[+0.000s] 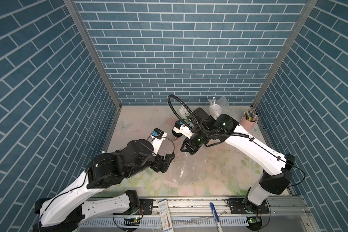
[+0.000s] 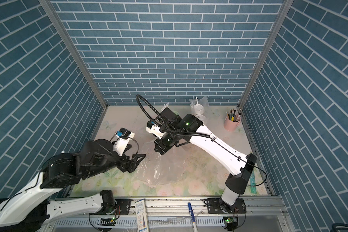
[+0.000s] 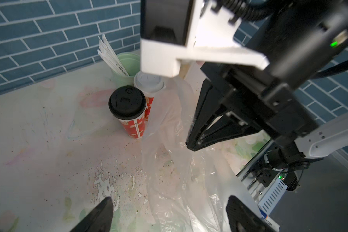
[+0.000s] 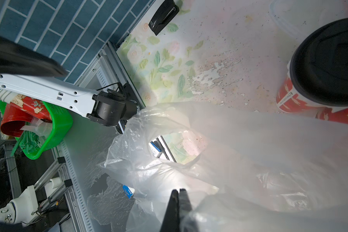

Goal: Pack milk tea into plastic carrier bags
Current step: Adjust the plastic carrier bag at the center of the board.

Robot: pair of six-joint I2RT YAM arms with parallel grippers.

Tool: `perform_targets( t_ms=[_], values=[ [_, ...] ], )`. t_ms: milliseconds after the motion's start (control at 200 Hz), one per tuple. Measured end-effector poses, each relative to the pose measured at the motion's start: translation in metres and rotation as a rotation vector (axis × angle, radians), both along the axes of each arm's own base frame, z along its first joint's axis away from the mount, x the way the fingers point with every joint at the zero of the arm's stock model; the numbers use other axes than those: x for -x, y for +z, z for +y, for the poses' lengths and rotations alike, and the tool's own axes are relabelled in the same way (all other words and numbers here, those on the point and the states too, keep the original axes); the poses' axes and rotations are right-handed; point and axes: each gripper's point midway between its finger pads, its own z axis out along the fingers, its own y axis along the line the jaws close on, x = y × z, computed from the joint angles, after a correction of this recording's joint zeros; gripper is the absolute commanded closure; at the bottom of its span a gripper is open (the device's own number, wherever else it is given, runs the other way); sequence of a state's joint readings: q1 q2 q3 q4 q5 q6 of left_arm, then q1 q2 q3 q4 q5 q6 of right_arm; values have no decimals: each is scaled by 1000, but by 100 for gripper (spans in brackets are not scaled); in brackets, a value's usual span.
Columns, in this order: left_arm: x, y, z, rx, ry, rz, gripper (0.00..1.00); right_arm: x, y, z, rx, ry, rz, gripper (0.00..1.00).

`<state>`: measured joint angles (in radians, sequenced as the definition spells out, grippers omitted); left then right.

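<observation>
A clear plastic carrier bag lies crumpled mid-table, its mouth lifted. My right gripper is shut on the bag's upper edge, also seen in the left wrist view. My left gripper hangs open just left of the bag, nothing between its fingers. Behind the bag stand two red milk tea cups, one with a black lid, one with a white lid. My right arm covers them in both top views. A second bag at the back right holds white-lidded cups.
A mint-green cup of wrapped straws stands behind the red cups. A pink cup of pens sits by the right wall. A small box and a marker lie on the front rail. A green basket sits off the table.
</observation>
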<state>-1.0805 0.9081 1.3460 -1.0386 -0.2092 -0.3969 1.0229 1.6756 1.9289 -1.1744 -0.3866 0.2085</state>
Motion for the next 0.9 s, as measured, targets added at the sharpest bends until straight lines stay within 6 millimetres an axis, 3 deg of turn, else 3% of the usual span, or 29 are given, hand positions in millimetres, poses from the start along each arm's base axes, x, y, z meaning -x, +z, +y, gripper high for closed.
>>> perform_targets(
  t_ms=[120, 250, 375, 495, 900],
  values=[
    [-12, -28, 3, -19, 48, 80, 14, 0, 0, 0, -2, 2, 2, 100],
    [-21, -48, 10, 22, 94, 157, 25, 0, 1, 2, -9, 3, 1, 100],
    [-26, -58, 6, 57, 93, 204, 50, 0, -2, 2, -8, 4, 3, 100],
    [-28, -59, -5, 94, 73, 231, 67, 0, -7, 2, 1, 4, 9, 100],
    [-24, -57, -18, 140, 19, 254, 65, -1, -11, 3, 1, 1, 10, 100]
  ],
)
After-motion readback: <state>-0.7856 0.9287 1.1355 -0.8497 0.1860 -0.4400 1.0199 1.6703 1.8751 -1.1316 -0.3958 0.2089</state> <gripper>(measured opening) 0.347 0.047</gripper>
